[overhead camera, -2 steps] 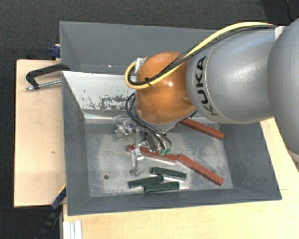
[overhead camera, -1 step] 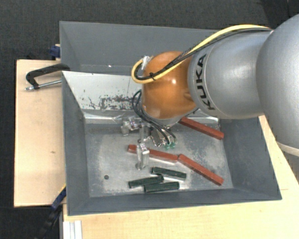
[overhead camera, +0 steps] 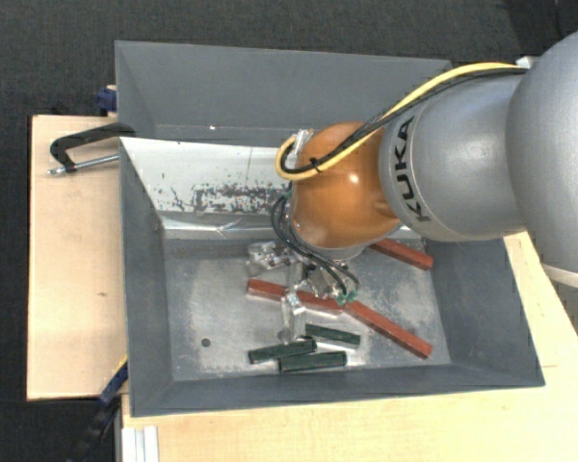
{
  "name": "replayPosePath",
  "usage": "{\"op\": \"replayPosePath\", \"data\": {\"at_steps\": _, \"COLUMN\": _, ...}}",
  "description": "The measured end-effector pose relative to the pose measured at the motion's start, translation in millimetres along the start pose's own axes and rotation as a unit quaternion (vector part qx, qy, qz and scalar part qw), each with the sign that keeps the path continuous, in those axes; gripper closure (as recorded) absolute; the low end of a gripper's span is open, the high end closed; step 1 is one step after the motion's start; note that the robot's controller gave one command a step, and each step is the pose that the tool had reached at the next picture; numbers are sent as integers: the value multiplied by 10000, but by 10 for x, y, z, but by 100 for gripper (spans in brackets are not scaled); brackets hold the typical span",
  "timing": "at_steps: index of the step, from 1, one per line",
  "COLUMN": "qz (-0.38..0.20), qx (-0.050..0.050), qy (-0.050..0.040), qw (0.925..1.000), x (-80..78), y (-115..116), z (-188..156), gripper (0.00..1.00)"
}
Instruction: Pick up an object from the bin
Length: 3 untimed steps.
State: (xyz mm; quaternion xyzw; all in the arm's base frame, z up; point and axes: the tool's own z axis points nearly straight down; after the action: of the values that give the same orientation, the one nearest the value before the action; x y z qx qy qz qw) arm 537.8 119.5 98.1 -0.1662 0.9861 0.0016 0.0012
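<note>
My gripper (overhead camera: 291,320) reaches down into the middle of the bin, under the orange cover. Its metal tip stands among thin flat sticks on the bin floor. A short red stick (overhead camera: 270,290) lies just left of it. A long red stick (overhead camera: 385,327) runs from the tip down to the right. Right below the tip lie three dark green sticks: one (overhead camera: 333,335) to its right, one (overhead camera: 277,353) to its lower left and one (overhead camera: 314,361) beneath them. Whether any stick is gripped is hidden.
Another red stick (overhead camera: 402,253) lies at the right, partly under the arm. The arm and its orange cover hang over the bin's middle and right. The green sticks lie close to the bin's front wall.
</note>
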Motion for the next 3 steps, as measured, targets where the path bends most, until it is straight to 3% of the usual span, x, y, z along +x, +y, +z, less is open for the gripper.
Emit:
{"op": "replayPosePath", "data": {"at_steps": 1, "qz": 541, "qx": 8, "qy": -11, "qw": 9985, "x": -414, "y": -366, "z": 264, "gripper": 100}}
{"op": "replayPosePath", "data": {"at_steps": 3, "qz": 537, "qx": 6, "qy": -9, "qw": 9986, "x": -410, "y": -366, "z": 256, "gripper": 100}}
